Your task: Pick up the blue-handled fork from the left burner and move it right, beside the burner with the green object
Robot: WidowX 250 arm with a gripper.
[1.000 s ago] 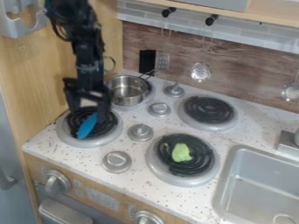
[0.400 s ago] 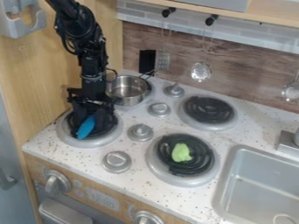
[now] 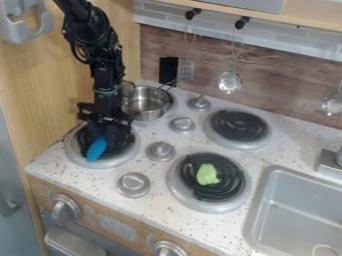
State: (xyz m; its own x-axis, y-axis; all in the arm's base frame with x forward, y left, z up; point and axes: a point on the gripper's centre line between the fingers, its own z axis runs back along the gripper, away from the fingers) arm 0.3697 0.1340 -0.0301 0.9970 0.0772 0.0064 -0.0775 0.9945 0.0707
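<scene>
The gripper point(image 3: 108, 134) hangs down low over the front left burner point(image 3: 125, 159) of the toy stove, right at a blue elongated object point(image 3: 97, 149). The blue object lies slanted on the burner's black coil, its lower end toward the counter's front edge; its upper end is hidden by the gripper. A light green object point(image 3: 208, 174) rests on the black coil of the front right burner point(image 3: 198, 202).
A metal pot point(image 3: 145, 104) stands on the back left burner, close behind the arm. Several grey knobs point(image 3: 160, 151) sit between the burners. At the right is a grey sink point(image 3: 297, 210); a wooden panel point(image 3: 40, 95) rises at the left.
Since the earliest frame the gripper has come down onto the front left burner beside the blue object. The blue object has shifted slightly toward the front. The green object has not moved.
</scene>
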